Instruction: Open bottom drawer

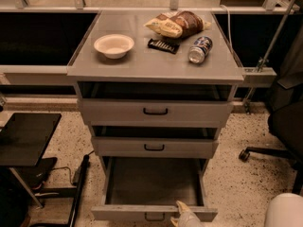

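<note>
The bottom drawer is pulled far out of the grey cabinet, its empty inside showing. Its flat grey front sits at the lower edge of the view with a small black handle. My gripper shows as a pale tip at the bottom edge, just right of that handle, against the top of the drawer front. The rest of my arm is a white rounded shape at the bottom right.
Two upper drawers sit slightly out. The cabinet top holds a white bowl, a chip bag, a dark bar and a can. A black stand is at left, a chair base at right.
</note>
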`<state>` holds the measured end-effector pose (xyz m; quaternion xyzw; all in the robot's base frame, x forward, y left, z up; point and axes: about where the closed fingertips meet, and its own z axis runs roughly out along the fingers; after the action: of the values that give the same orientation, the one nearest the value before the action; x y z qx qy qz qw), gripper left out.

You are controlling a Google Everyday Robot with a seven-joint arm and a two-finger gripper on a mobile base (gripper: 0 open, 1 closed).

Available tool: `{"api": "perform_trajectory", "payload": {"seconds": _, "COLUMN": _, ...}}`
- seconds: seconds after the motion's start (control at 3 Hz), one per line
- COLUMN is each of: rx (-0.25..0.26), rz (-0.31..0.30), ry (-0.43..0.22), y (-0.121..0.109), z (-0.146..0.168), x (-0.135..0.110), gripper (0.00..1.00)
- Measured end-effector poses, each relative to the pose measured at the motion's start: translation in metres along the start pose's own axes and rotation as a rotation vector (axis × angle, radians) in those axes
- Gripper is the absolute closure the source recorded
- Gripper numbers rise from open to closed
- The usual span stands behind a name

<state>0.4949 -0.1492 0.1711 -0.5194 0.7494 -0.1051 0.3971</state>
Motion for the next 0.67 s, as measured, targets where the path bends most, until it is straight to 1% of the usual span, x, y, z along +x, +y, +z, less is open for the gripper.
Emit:
{"api": "perform_trajectory", "payload": {"seconds": 0.33, "rx": 0.000, "rz": 0.000, "ry": 0.000, "y": 0.0000, "z": 0.0000, "x": 0.0000, "gripper": 0.11}}
{"api": "perform_trajectory", "payload": {"seconds": 0.67, "rx": 0.000, "rz": 0.000, "ry": 0.000, "y": 0.0000, "z": 0.0000, "x": 0.0000, "gripper": 0.00}}
